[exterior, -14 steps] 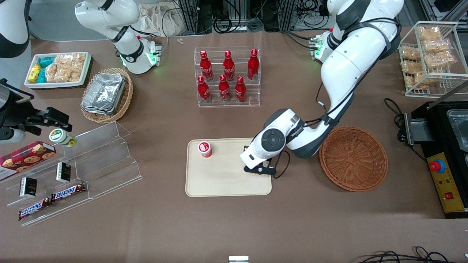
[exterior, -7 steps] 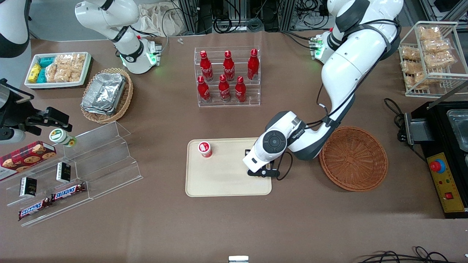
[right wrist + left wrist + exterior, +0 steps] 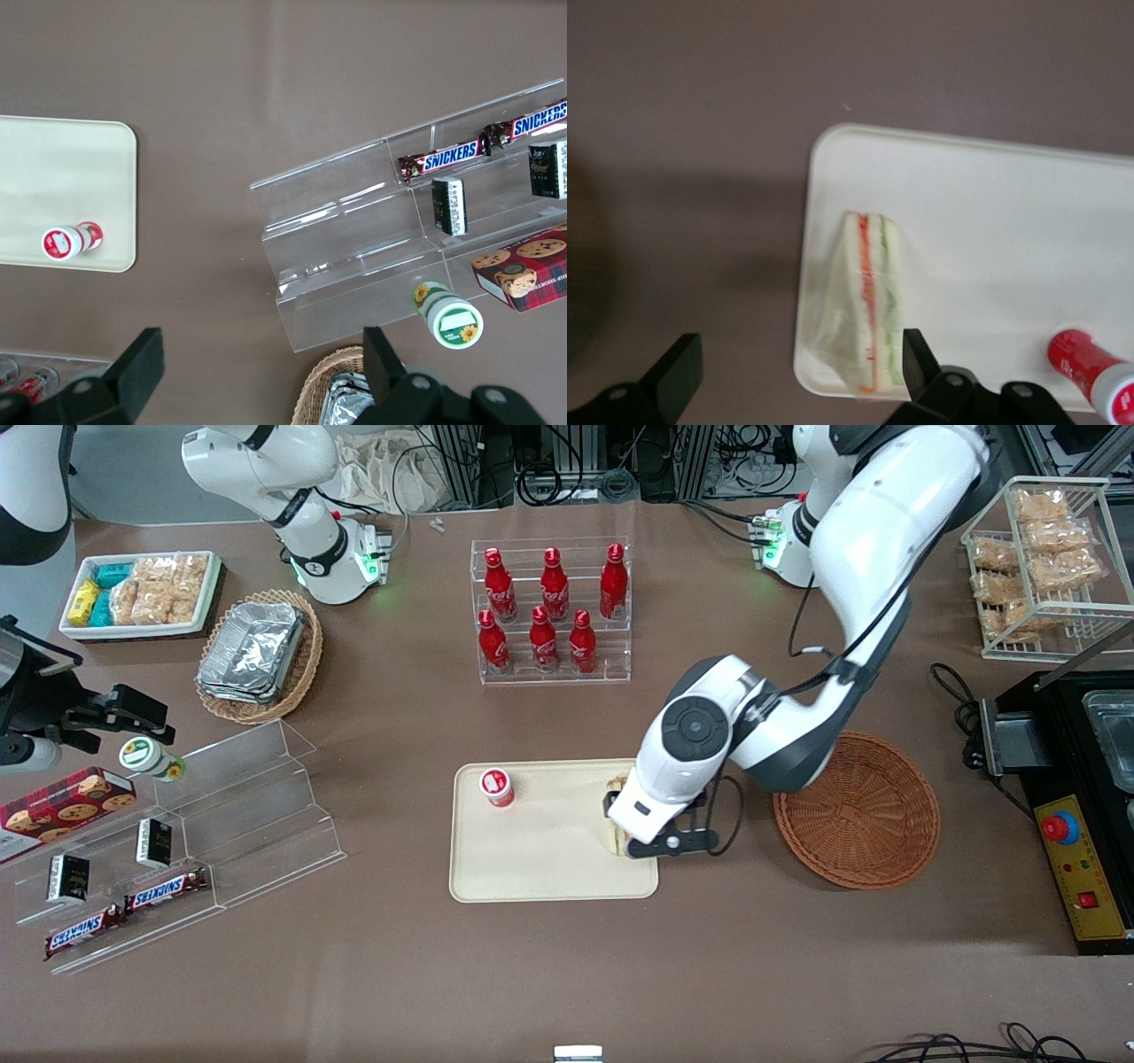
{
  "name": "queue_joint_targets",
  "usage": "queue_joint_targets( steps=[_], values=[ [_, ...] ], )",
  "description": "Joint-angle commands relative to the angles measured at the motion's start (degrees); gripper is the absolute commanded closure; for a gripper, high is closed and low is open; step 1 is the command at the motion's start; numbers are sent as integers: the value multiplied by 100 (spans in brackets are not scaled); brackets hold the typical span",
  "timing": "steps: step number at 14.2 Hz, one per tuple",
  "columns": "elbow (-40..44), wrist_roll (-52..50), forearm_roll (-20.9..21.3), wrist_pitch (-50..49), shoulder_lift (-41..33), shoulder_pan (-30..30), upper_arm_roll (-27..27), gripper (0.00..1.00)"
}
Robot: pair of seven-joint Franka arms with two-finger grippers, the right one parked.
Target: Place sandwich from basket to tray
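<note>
Your sandwich (image 3: 873, 297) now lies on the tray (image 3: 992, 230), at its 3 o'clock edge; the basket (image 3: 857, 810) sits empty. Your pincer (image 3: 796, 370) hangs released above; only retreat remains.

The left arm bends down from its base, gripper pointing almost straight down. Its tool (image 3: 793, 367) hangs with fingers (image 3: 678, 372) spread apart.

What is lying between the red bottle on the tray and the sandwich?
Nothing. In the left wrist view only bare tray separates the red bottle from the sandwich. The open gripper hangs above the sandwich, not touching it.
</note>
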Motion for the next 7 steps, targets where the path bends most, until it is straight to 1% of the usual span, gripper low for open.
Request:
queue_joint_targets(
  steps=[1, 2, 3, 4, 7],
  values=[
    [-143, 27, -244, -576, -741, 503, -1, 0],
    [-143, 263, -262, -865, -926, 601, -1, 0],
    [-151, 483, -419, -1147, -1102, 758, -1, 0],
    [-169, 659, -664, -1358, -1286, 969, -1, 0],
    [-283, 1319, -1174, -1825, -1814, 1566, -1, 0]
  ],
)
